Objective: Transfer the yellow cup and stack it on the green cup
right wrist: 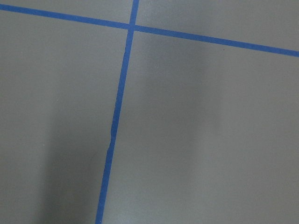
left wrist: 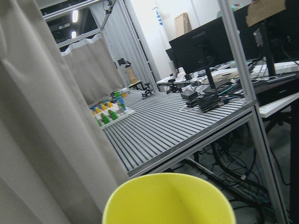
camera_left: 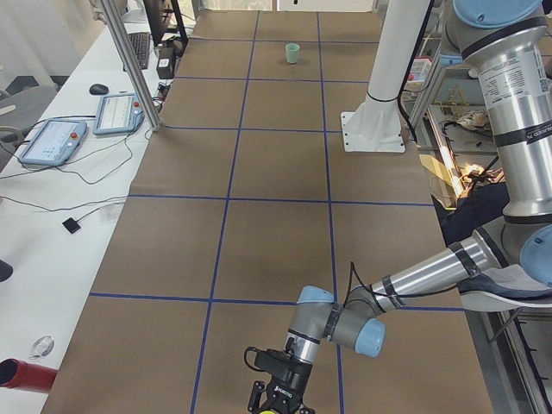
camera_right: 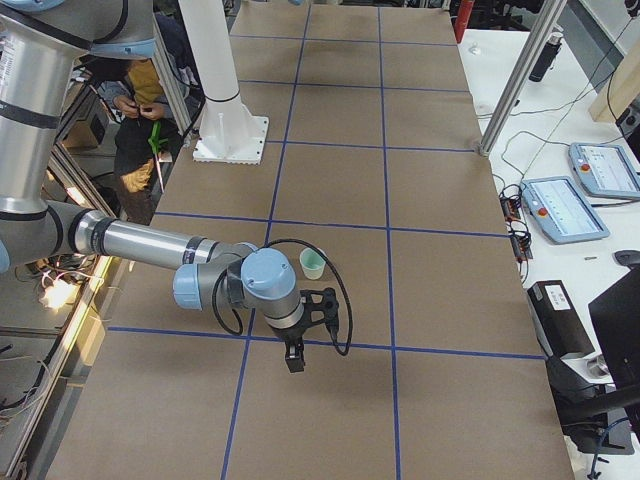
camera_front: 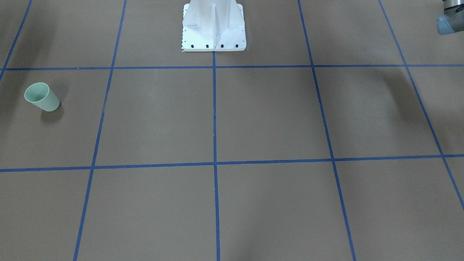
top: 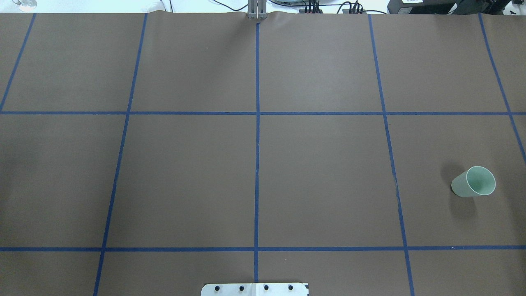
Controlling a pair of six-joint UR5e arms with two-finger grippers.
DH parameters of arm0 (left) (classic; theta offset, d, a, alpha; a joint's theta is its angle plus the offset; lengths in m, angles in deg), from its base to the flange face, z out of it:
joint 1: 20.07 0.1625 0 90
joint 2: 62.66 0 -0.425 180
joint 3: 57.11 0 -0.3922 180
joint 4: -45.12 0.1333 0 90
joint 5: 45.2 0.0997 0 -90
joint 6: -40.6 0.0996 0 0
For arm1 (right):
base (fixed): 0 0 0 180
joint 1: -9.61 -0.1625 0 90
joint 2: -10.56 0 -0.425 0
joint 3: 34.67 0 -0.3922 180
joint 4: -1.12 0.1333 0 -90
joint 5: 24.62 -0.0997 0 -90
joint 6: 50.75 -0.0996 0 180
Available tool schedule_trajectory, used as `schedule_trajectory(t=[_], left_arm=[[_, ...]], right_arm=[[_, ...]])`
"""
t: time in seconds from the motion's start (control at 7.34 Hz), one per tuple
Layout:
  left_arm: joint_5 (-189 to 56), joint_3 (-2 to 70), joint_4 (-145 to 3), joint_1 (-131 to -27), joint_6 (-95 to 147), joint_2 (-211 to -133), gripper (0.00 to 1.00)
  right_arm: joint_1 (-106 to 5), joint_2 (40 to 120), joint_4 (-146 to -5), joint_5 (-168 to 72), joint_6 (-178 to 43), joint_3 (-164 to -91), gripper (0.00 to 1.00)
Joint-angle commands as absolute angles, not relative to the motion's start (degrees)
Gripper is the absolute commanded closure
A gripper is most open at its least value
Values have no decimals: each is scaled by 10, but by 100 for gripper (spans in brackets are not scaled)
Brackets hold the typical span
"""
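A green cup (top: 473, 181) stood at the counter's (top: 320, 176) three o'clock. A yellow cup (left wrist: 169, 199) sat close under the left wrist camera. I could not tell the finger state of the left gripper (camera_left: 276, 401) or the right gripper (camera_right: 293, 358).

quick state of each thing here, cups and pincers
green cup: upright, empty, alone on the table
yellow cup: rim close under left wrist camera; grip unseen
left pincer: open or shut, cannot tell
right pincer: apart from green cup; open or shut, cannot tell

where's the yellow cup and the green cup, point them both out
yellow cup (left wrist: 169, 200), left wrist view, on its inner wall just below the rim.
green cup (top: 473, 182), overhead view, on its inner wall seen through the open mouth.
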State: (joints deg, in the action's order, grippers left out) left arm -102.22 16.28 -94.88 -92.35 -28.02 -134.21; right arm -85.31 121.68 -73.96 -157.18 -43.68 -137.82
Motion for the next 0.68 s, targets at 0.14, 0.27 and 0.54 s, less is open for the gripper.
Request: schedule_trajectory(t=[0.14, 0.27, 0.54], left_arm=[[-1029, 164, -1091, -923, -170, -1350, 55], [-1056, 165, -1128, -923, -158, -1353, 55], [-1091, 168, -1196, -923, -144, -1357, 55]], right_arm=[[-853, 1202, -729, -1572, -438, -1378, 0], [-853, 1196, -729, -1571, -438, -1379, 0], [-853, 1191, -729, -1572, -439, -1379, 0]])
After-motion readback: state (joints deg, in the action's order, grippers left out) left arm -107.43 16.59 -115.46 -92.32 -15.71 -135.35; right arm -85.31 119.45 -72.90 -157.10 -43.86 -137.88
